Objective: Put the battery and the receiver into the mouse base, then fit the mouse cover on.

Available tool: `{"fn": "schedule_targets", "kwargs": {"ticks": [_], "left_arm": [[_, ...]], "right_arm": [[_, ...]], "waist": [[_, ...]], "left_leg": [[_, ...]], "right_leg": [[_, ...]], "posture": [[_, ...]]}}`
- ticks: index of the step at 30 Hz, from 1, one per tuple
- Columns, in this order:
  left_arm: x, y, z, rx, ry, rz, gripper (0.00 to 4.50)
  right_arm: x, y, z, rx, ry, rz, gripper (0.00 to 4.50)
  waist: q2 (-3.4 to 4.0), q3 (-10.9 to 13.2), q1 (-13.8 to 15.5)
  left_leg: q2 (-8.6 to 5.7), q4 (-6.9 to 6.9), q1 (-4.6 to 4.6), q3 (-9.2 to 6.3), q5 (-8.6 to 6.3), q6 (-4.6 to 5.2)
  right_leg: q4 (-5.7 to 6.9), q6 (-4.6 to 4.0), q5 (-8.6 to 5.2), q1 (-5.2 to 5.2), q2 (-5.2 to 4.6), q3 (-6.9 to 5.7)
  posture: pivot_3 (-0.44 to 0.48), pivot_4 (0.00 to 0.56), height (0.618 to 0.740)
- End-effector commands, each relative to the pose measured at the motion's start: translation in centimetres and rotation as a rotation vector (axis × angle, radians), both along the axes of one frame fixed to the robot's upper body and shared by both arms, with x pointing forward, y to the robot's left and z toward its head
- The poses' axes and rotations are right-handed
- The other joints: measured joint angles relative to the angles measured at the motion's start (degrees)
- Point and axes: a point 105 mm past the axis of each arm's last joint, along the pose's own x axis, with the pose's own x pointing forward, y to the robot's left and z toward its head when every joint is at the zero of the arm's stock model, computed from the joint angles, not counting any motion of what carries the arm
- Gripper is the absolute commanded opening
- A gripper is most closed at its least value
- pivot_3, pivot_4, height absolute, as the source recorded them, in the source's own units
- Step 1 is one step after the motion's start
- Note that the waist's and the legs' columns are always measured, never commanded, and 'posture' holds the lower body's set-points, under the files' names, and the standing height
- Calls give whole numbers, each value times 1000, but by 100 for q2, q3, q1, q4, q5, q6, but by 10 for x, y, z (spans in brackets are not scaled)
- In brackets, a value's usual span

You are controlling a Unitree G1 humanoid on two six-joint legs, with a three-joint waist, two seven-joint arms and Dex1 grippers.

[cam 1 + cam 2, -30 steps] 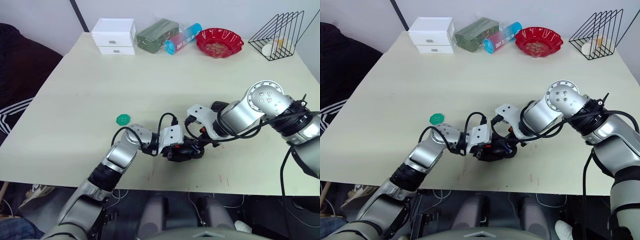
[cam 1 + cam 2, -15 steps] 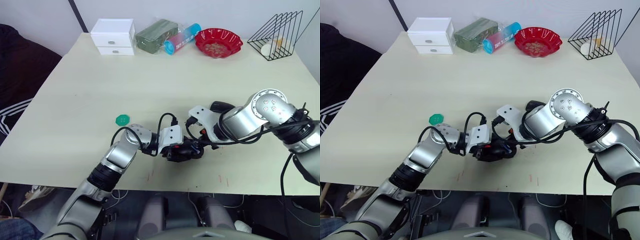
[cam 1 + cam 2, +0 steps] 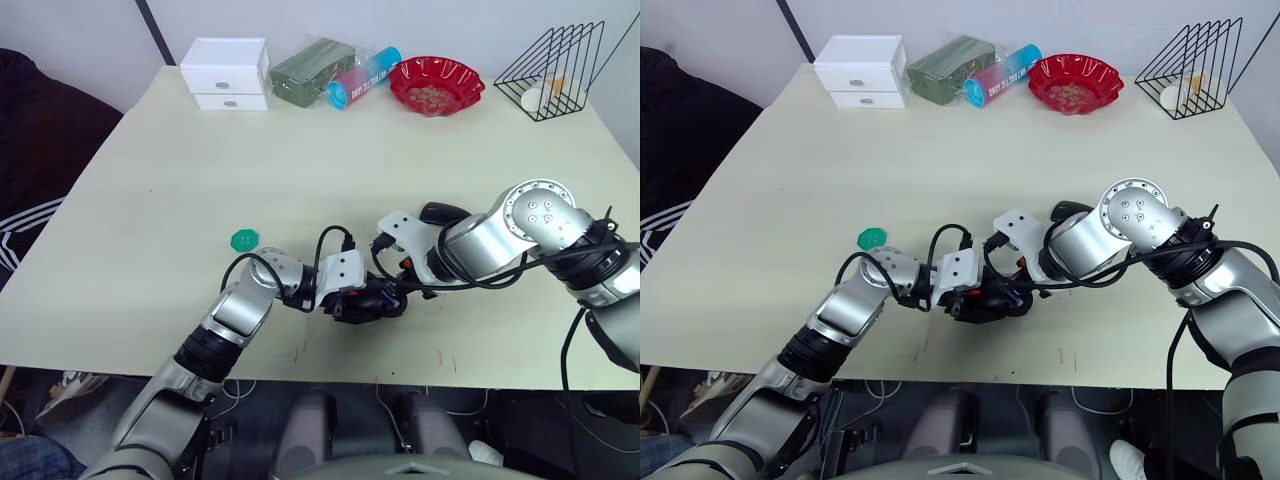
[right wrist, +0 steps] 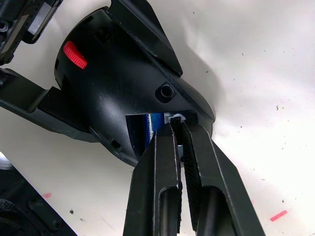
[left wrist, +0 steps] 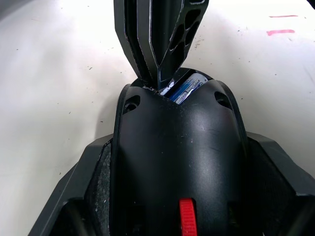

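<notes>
The mouse base (image 3: 366, 301) lies near the table's front edge, black with a red patch (image 4: 75, 55). My left gripper (image 5: 179, 147) holds it, one finger on each side. A blue battery (image 4: 147, 125) lies in its open compartment. My right gripper (image 4: 175, 126) is shut, its tips at that compartment's edge on a small silver piece, the receiver (image 4: 176, 117). In the left wrist view the right gripper's fingers (image 5: 160, 44) reach down to the battery (image 5: 184, 88). The mouse cover (image 3: 440, 212), a plain black shell, lies just behind my right forearm.
A green round cap (image 3: 245, 239) lies left of the arms. Along the far edge stand a white drawer box (image 3: 229, 72), a green packet (image 3: 315, 70), a tube (image 3: 365, 76), a red bowl (image 3: 437, 84) and a black wire rack (image 3: 555, 70).
My right elbow has swung a little to the right over the last second. Both grippers have stayed at the mouse base.
</notes>
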Motion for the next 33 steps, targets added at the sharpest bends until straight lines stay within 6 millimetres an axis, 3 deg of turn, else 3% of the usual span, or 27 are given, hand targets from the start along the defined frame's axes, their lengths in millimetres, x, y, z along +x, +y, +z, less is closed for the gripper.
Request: {"fn": "schedule_targets", "kwargs": {"ticks": [1,16,20,33], "left_arm": [[-5,1,-11,40,24,-20,3044],[-4,1,-12,39,24,-18,3044],[-3,1,-12,40,24,-17,3042],[-3,0,-12,38,27,-15,3042]], "right_arm": [[-1,-3,-6,-35,10,3,0],[-4,-1,-3,-45,12,38,0],[-2,-1,-2,-46,7,34,1392],[-4,-1,-1,-42,5,43,1392]], "waist": [[0,0,-3],[0,0,-5],[1,0,-4],[0,0,-6]], "left_leg": [[0,0,0,0,0,0],[0,0,0,0,0,0],[0,-1,-1,0,0,0],[0,-1,0,0,0,0]], "right_leg": [[0,0,0,0,0,0],[0,0,0,0,0,0],[0,0,0,-1,0,0],[0,0,0,0,-1,0]], "posture": [[0,150,740],[0,150,740],[0,150,740],[0,150,740]]}}
